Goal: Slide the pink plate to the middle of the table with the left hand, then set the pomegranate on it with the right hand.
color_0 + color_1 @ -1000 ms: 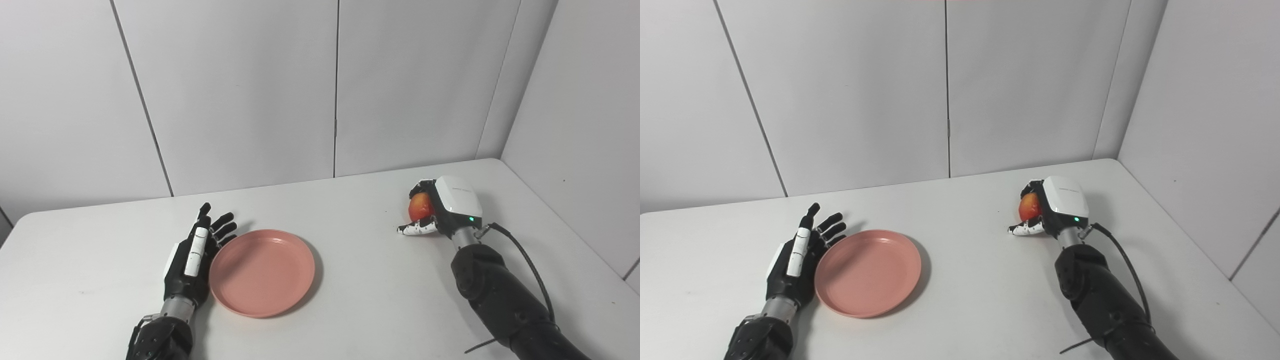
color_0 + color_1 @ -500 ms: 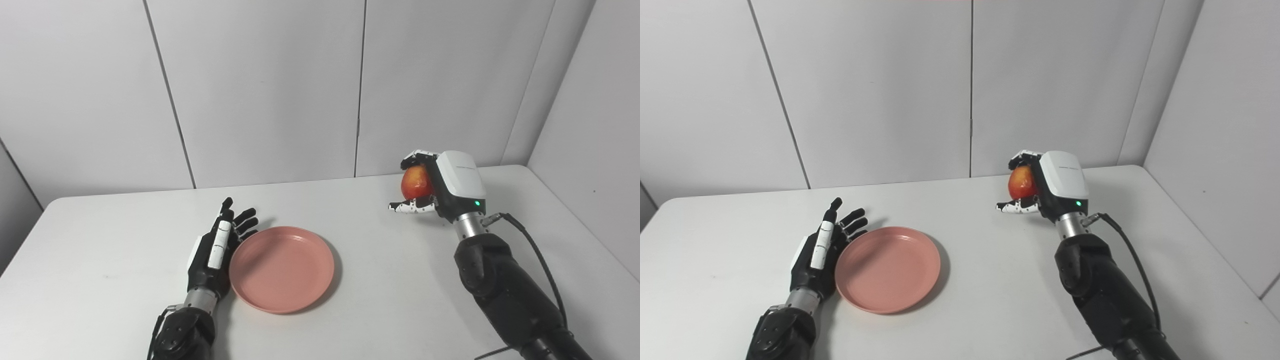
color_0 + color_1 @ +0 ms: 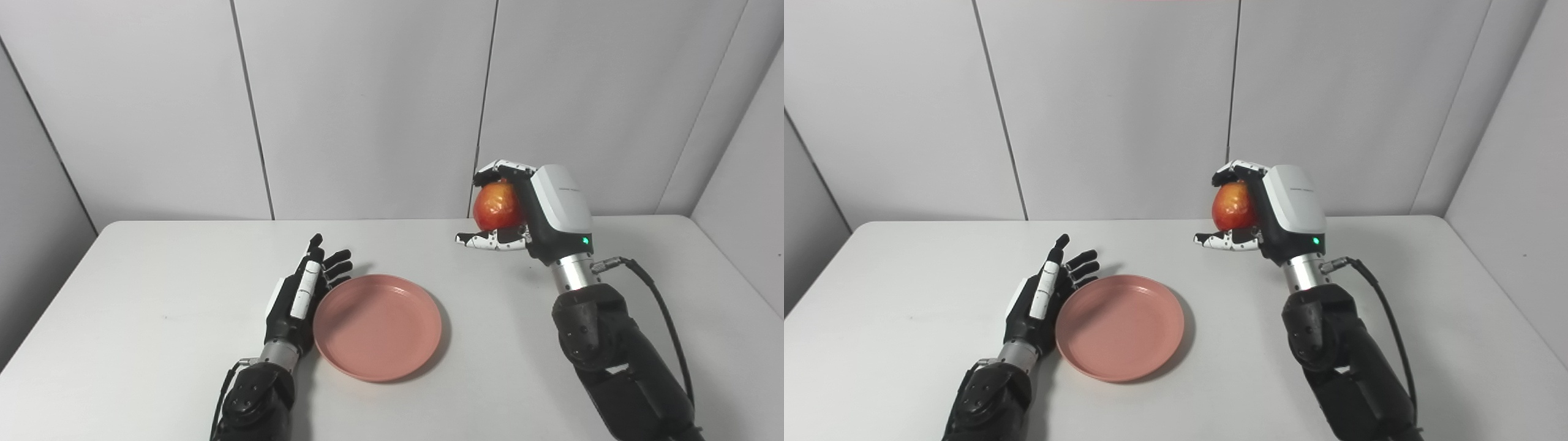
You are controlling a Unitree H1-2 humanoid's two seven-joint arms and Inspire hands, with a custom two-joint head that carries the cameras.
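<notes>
Right hand grips pomegranate aloft; left hand flat, fingers spread, against pink plate.

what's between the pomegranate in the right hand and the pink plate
Nothing: only bare white table separates the pomegranate, held up in the right hand, from the pink plate. Both eye views show it.

White table; pale panelled walls behind; even light.

A white table stands against pale grey wall panels.
</notes>
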